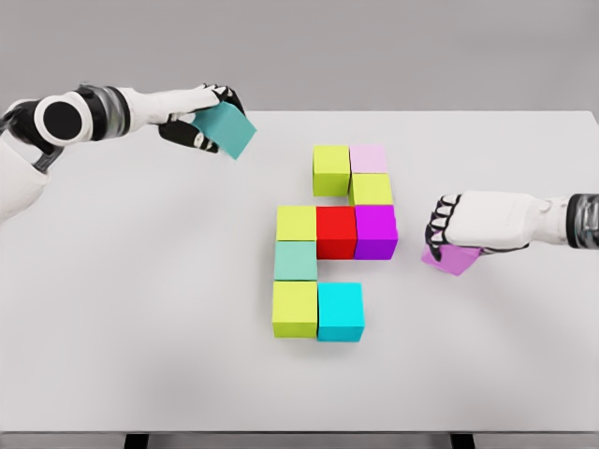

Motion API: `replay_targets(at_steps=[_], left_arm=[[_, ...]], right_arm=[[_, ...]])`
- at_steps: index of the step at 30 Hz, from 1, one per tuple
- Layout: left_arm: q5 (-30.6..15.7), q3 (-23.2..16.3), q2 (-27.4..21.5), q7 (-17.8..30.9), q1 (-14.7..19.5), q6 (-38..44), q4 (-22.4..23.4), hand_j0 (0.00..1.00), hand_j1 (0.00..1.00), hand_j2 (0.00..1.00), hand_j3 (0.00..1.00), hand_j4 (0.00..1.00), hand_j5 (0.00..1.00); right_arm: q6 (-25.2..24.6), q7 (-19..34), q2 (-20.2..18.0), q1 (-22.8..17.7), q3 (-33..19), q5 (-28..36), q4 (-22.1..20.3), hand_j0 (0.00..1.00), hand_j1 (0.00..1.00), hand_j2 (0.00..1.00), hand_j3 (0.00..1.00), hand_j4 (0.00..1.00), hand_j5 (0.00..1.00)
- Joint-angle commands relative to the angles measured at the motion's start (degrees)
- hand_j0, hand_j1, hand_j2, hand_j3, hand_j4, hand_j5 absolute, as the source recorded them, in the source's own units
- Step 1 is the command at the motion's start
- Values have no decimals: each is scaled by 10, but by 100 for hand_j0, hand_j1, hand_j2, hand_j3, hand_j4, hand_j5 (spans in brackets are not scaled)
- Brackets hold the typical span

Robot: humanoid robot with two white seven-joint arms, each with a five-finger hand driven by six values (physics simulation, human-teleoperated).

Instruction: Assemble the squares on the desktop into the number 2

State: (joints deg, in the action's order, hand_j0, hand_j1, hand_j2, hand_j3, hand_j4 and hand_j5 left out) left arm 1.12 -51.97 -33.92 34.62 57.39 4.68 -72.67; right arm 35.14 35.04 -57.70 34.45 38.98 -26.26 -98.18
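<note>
Looking down from the head view, the left hand (201,120) curls its fingers around a teal cube (227,130), held tilted above the white surface (140,281) at far left. The right hand (468,223) closes over a pink-purple cube (452,257) just right of the assembled coloured cubes (335,243), which sit mid-surface.
</note>
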Motion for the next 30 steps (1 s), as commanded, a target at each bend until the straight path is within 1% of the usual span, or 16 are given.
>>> replay_targets(at_steps=[1,4,6,7,10,13,16,17,20,21,22,23,24,25,28,30], left_arm=[[-52,-7,10,-3,0,47,3,20,20,20,20,20,20],[-49,-9,40,-5,-4,66,5,20,20,20,20,20,20],[-48,-10,47,-30,-8,67,5,21,21,21,21,21,21],[-48,-14,47,-31,-8,66,5,24,24,24,24,24,24],[-46,-34,57,-30,-7,67,3,29,29,29,29,29,29],[-53,-35,68,-36,-6,67,24,31,31,31,31,31,31],[-102,-36,69,-152,-4,132,19,30,30,30,30,30,30],[-110,-37,70,-187,-4,147,18,30,30,30,30,30,30],[-105,-40,74,-189,-4,204,11,30,30,30,30,30,30],[-103,-45,73,-188,-3,233,-11,30,30,30,30,30,30],[-103,-63,71,-187,4,284,-42,30,30,30,30,30,30],[-103,-73,72,-186,13,303,-69,30,30,30,30,30,30],[-103,-88,73,-184,23,303,-98,30,30,30,30,30,30],[-105,-103,75,-184,33,303,-115,29,29,29,29,29,29],[-106,-144,99,-192,54,303,-113,30,30,30,30,30,30],[-107,-146,101,-196,57,303,-112,30,30,30,30,30,30]], right_arm=[[-1,0,-21,0,7,17,-25,51,51,51,51,51,51],[-1,0,-19,2,37,21,-25,51,51,51,51,51,51],[-1,0,-8,3,63,21,-26,51,51,51,51,51,51],[-1,0,-6,3,65,21,-25,51,51,51,51,51,51],[-1,0,7,21,79,28,-27,51,51,51,51,51,51],[-1,0,11,46,119,37,-28,51,51,51,51,51,51],[-1,0,12,48,130,37,-28,51,51,51,51,51,51],[-1,0,12,48,132,39,-28,51,51,51,51,51,51],[-1,0,12,51,145,42,-29,51,51,51,51,51,51],[-1,0,12,54,145,43,-29,51,51,51,51,51,51],[-1,0,12,54,145,43,-29,57,57,57,57,57,57],[-1,0,12,55,145,43,-28,70,70,70,70,70,70],[-1,0,12,55,145,43,-28,92,92,92,92,92,92],[-1,0,11,56,145,43,-28,93,93,93,93,93,93],[-1,0,0,56,145,43,-28,98,98,98,98,98,98],[-1,0,-2,62,144,53,-28,100,100,100,100,100,100]])
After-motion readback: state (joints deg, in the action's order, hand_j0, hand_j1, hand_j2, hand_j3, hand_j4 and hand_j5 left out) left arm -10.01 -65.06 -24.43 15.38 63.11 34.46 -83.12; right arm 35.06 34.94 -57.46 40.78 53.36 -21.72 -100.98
